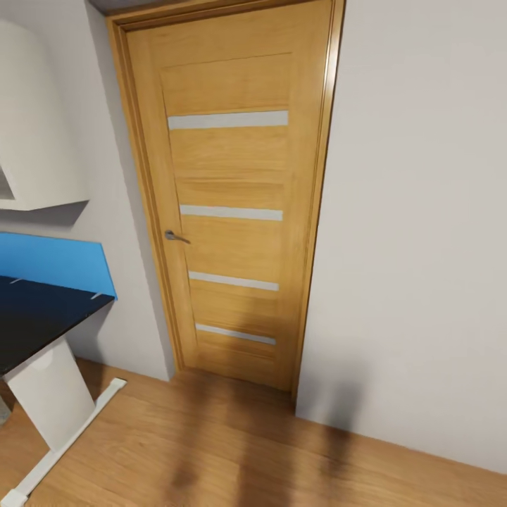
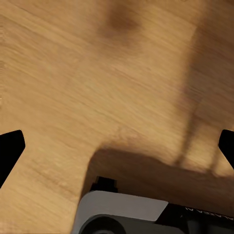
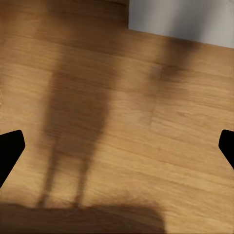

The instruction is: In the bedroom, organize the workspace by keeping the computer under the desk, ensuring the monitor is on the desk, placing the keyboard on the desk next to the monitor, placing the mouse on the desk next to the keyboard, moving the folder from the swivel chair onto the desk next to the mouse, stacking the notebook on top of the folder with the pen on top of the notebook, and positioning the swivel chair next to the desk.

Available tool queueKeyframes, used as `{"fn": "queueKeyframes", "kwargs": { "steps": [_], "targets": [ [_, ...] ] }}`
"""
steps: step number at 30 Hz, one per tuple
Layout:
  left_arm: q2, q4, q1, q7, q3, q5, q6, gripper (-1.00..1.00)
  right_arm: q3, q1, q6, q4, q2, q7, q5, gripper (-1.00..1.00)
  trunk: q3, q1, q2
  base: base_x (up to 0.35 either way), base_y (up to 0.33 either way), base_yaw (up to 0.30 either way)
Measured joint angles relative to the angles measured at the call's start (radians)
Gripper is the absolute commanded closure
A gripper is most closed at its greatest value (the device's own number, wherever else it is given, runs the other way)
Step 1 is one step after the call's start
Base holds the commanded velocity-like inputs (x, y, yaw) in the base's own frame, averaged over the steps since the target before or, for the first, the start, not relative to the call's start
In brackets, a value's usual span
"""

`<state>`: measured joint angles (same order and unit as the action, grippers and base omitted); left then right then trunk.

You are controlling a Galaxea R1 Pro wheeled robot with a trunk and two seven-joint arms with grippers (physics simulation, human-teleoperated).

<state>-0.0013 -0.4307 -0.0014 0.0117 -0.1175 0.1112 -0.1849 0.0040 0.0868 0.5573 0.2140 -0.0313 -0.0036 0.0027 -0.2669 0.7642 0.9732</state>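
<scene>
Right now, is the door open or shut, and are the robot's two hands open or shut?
Door: shut, flush in its frame.
Door handle: level, not pressed down.
Left gripper: open, fingertips wide apart over the wooden floor, holding nothing.
Right gripper: open, fingertips wide apart over the floor, holding nothing.

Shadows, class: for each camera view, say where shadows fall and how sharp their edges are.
Head view: soft dark streaks on the wooden plank floor below the oak panelled door. Left wrist view: a broad, blurry-edged shadow beside the grey robot base. Right wrist view: long soft bands running towards the white wall.
</scene>
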Motion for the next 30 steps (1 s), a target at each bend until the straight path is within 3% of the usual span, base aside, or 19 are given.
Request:
{"fn": "queueKeyframes", "kwargs": {
  "steps": [13,17,19,30],
  "targets": [
    [0.000,0.000,0.000,-0.001,0.001,0.000,-0.001,-1.00,0.003,0.000,0.004,-0.001,-0.002,-0.002,0.005,-1.00,0.000,0.000,0.000,-0.074,0.053,0.269],
    [0.000,0.000,0.000,-0.001,0.001,0.000,-0.001,-1.00,0.004,0.000,0.003,-0.002,-0.002,-0.002,0.061,-1.00,-0.001,0.001,0.000,-0.271,0.152,0.275],
    [-0.001,0.007,0.000,-0.001,0.002,-0.001,-0.001,-1.00,0.003,0.000,0.003,-0.002,-0.004,-0.002,0.128,-1.00,-0.002,0.000,0.000,-0.102,0.020,0.269],
    [-0.002,0.033,0.000,-0.002,0.002,-0.003,0.000,-1.00,0.003,0.000,0.002,-0.003,-0.004,-0.002,0.138,-1.00,-0.008,0.000,0.000,-0.015,0.003,0.265]
  ]
}}
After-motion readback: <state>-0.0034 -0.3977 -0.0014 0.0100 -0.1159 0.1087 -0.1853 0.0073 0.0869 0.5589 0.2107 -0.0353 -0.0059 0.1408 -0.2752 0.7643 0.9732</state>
